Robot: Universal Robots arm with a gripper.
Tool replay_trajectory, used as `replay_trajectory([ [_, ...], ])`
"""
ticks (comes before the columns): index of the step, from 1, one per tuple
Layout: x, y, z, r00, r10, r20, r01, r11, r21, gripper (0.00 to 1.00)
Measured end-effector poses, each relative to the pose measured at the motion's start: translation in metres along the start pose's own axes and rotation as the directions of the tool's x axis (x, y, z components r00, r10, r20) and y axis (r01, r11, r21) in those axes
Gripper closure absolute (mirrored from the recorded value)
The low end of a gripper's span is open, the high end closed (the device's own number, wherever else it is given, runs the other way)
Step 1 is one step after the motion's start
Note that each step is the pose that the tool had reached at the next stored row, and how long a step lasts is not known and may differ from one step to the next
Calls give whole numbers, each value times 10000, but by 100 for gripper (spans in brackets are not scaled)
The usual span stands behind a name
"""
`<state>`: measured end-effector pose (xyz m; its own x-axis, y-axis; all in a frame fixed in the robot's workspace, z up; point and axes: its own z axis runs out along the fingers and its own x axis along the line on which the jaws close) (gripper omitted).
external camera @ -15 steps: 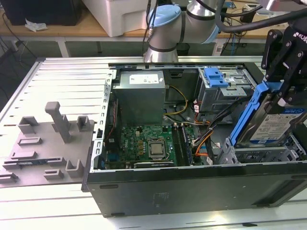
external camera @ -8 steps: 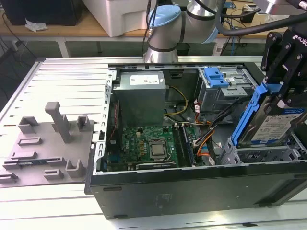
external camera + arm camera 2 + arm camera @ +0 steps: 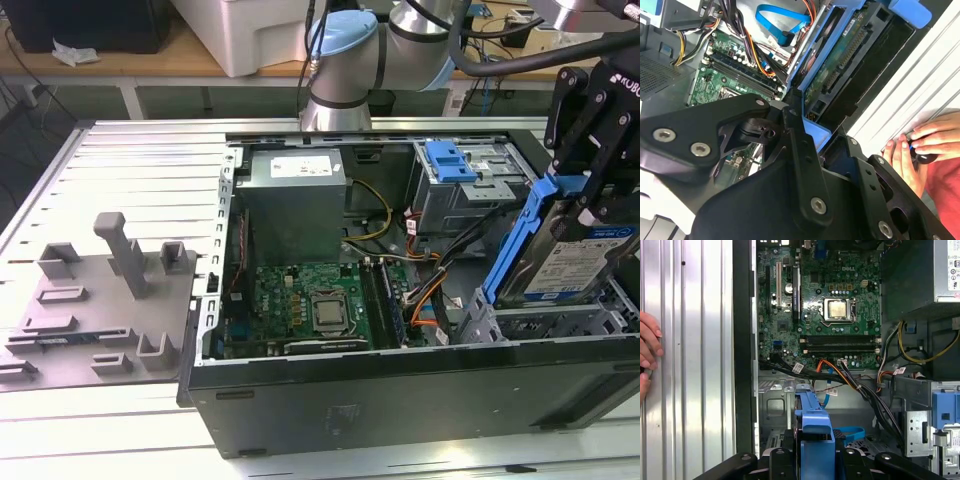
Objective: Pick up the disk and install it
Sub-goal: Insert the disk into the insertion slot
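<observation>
My pincer (image 3: 578, 195) is clamped on the blue bracket (image 3: 528, 235) of the disk (image 3: 575, 262), holding it on edge and tilted. The disk's lower edge sits at the drive cage (image 3: 520, 325), at the exterior view's right end of the open computer case (image 3: 330, 400).

Open PC case (image 3: 400, 400), lid off, on slatted tabletop (image 3: 130, 150), exterior view.
Mobo (image 3: 290, 300) w/ CPU (image 3: 328, 312) mid-case; grey PSU (image 3: 295, 195) at its 12 o'clock; cable bundle (image 3: 430, 295) at 3; bare blue tab (image 3: 450, 160) approx. 2; grey fixture (image 3: 110, 290) outside case, at 9.
</observation>
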<state>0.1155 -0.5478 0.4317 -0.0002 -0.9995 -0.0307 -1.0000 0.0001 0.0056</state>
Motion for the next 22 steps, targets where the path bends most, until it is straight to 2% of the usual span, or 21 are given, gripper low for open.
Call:
replay_trajectory([
  [2, 0, -1, -13, 10000, 8, 5, -8, 10000, 3, 63],
  [10, -5, 1, -164, 10000, 27, -1, -27, 10000, 2, 63],
  [22, -5, -4, -146, 10000, 34, -5, -34, 10000, 1, 63],
])
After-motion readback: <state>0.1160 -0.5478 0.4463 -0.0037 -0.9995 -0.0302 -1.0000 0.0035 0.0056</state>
